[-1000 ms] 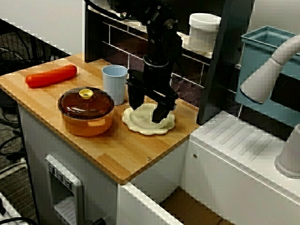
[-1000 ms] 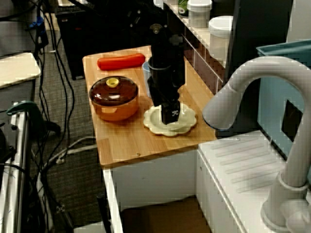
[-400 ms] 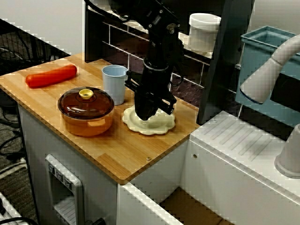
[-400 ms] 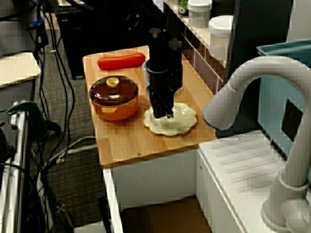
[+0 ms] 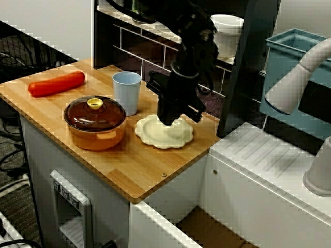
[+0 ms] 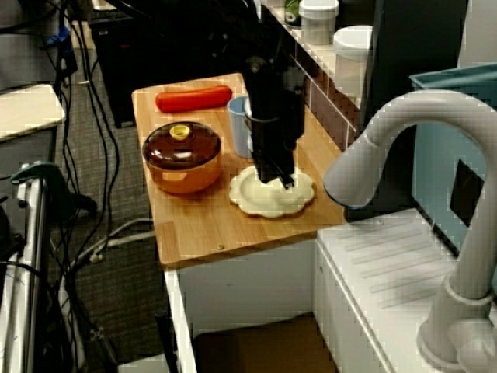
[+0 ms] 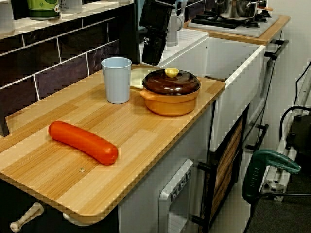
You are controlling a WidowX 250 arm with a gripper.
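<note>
Cream scalloped plate (image 5: 165, 137) lies flat on the worktop (image 5: 129, 168), beside the blue cup (image 5: 126, 92) and lidded pot (image 5: 94, 121). Your gripper (image 5: 169, 120) hangs just above the plate's far part, fingers seemingly together and empty. I judge this a hover; any lowering calls for opening first and staying clear of the cup.

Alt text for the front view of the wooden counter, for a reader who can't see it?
A black robot arm's claw hangs low over a cream scalloped plate on a wooden counter. Along the counter are a pale blue cup, a lidded orange pot and a red sausage.
</note>
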